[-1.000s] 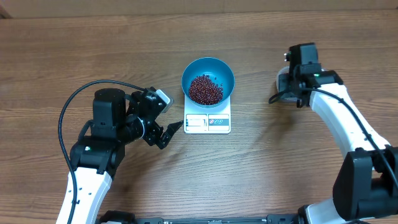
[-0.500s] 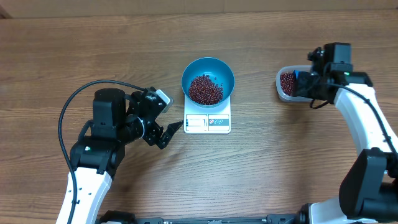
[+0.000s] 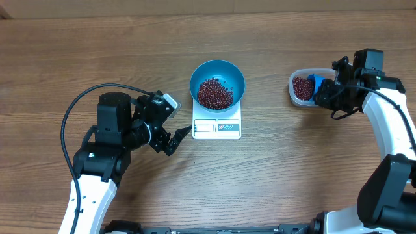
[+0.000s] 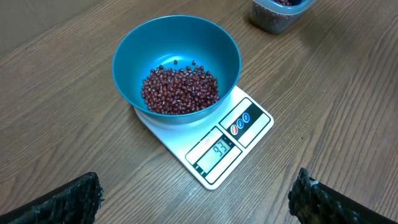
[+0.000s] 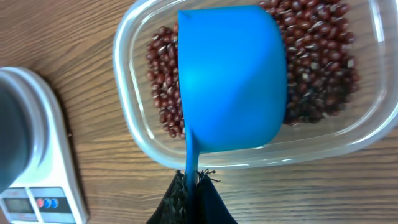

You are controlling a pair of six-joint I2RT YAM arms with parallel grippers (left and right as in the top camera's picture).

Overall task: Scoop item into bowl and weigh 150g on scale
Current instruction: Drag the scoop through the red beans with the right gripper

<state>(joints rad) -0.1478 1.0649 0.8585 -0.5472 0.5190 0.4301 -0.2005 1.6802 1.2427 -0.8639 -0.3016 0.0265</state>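
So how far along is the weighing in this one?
Done: a heap of beans already sits in the bowl on the scale, whose display seems to read about 93. In hand: the right jaws are shut on the handle of the blue scoop, which is over the clear tub of beans. The left jaws stand open, holding nothing. Left: more scoops to reach 150.

Tally of things
One teal bowl (image 3: 197, 77), one white scale (image 3: 217, 129), one clear tub (image 5: 134, 134), one blue scoop (image 5: 233, 81), two lots of red-brown beans (image 3: 214, 93) (single beans beyond counting).
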